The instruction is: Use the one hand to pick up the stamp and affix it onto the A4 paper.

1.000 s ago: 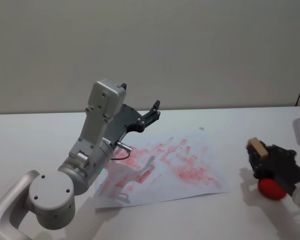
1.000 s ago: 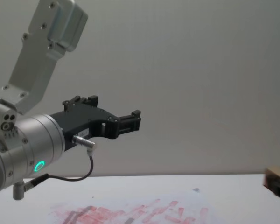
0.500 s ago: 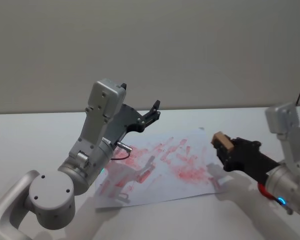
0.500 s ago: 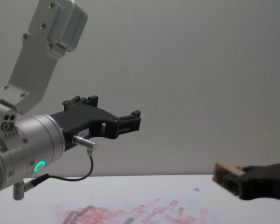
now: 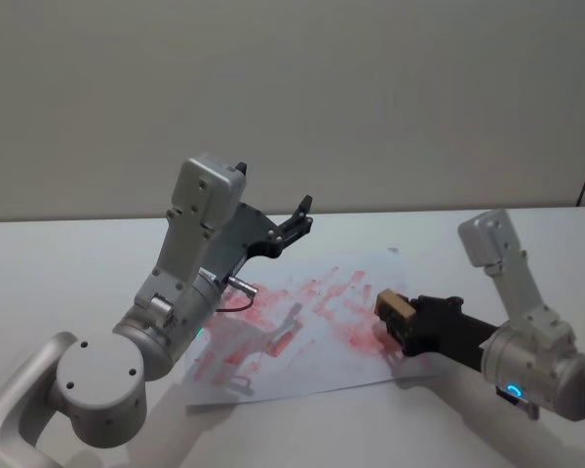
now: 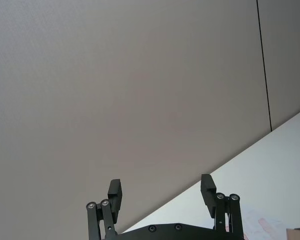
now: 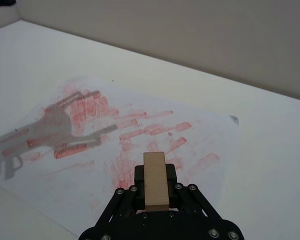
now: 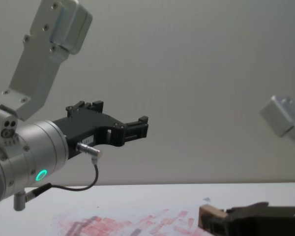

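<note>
The stamp point(image 5: 394, 304) is a small tan-faced block, and my right gripper point(image 5: 400, 318) is shut on it. It hangs low over the right part of the A4 paper point(image 5: 312, 336), a white sheet covered in red prints. I cannot tell whether it touches the sheet. In the right wrist view the stamp point(image 7: 155, 180) sits between the black fingers, tan face up, with the A4 paper point(image 7: 90, 130) beyond it. The chest view has the stamp point(image 8: 210, 215) low at the right. My left gripper point(image 5: 300, 216) is raised above the sheet's far left, open and holding nothing point(image 6: 161, 192).
The sheet lies on a white table point(image 5: 68, 263) that runs back to a grey wall. The left arm's shadow falls on the sheet's left half point(image 7: 55, 125). Bare tabletop surrounds the sheet on all sides.
My right gripper has carried the stamp leftward and down from the table's right side to over the sheet's right part. The left arm has not moved.
</note>
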`<action>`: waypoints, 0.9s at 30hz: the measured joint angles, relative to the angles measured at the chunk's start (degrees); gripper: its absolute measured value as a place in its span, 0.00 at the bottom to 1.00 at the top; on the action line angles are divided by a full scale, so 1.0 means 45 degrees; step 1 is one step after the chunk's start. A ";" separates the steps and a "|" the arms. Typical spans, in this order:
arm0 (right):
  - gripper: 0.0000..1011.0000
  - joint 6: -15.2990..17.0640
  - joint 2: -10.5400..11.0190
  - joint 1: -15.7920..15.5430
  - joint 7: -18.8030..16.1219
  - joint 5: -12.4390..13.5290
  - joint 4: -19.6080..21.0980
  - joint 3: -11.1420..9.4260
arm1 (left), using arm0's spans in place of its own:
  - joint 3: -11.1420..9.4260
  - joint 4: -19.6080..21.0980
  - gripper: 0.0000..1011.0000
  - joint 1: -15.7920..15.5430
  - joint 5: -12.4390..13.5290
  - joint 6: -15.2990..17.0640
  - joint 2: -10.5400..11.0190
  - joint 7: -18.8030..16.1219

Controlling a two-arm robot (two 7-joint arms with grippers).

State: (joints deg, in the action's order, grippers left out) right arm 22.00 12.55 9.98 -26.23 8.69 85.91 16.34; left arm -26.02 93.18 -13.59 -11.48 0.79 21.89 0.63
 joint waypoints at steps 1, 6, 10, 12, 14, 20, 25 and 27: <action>0.22 0.0069 -0.0046 0.0109 -0.0123 -0.0123 -0.0185 0.0046 | 0.0000 -0.0001 0.99 0.0000 0.0000 0.0000 0.0000 0.0000; 0.22 0.0237 -0.0154 0.0363 -0.0436 -0.0488 -0.0655 0.0176 | 0.0000 0.0000 0.99 0.0000 0.0000 0.0000 0.0000 0.0001; 0.22 0.0365 -0.0224 0.0541 -0.0628 -0.0754 -0.1018 0.0293 | 0.0000 0.0000 0.99 0.0000 0.0000 0.0001 0.0000 0.0000; 0.22 0.0378 -0.0242 0.0582 -0.0675 -0.0819 -0.1090 0.0318 | 0.0000 0.0000 0.99 0.0000 0.0000 0.0001 0.0000 0.0000; 0.22 0.0389 -0.0268 0.0640 -0.0726 -0.0893 -0.1179 0.0343 | -0.0001 0.0000 0.99 0.0000 -0.0001 0.0001 0.0000 0.0000; 0.22 0.0394 -0.0303 0.0744 -0.0794 -0.1056 -0.1347 0.0409 | -0.0001 0.0000 0.99 0.0000 -0.0001 0.0000 0.0000 0.0000; 0.22 0.0234 -0.0319 0.0781 -0.0790 -0.1102 -0.1419 0.0455 | 0.0000 0.0000 0.99 0.0000 -0.0001 0.0000 0.0000 0.0000; 0.22 0.0112 -0.0324 0.0785 -0.0764 -0.1100 -0.1420 0.0472 | -0.0001 0.0000 0.99 0.0000 0.0000 0.0000 0.0000 0.0000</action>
State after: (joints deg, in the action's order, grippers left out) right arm 22.50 11.09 13.51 -29.67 3.74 79.52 18.46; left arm -26.03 93.18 -13.59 -11.48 0.80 21.89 0.63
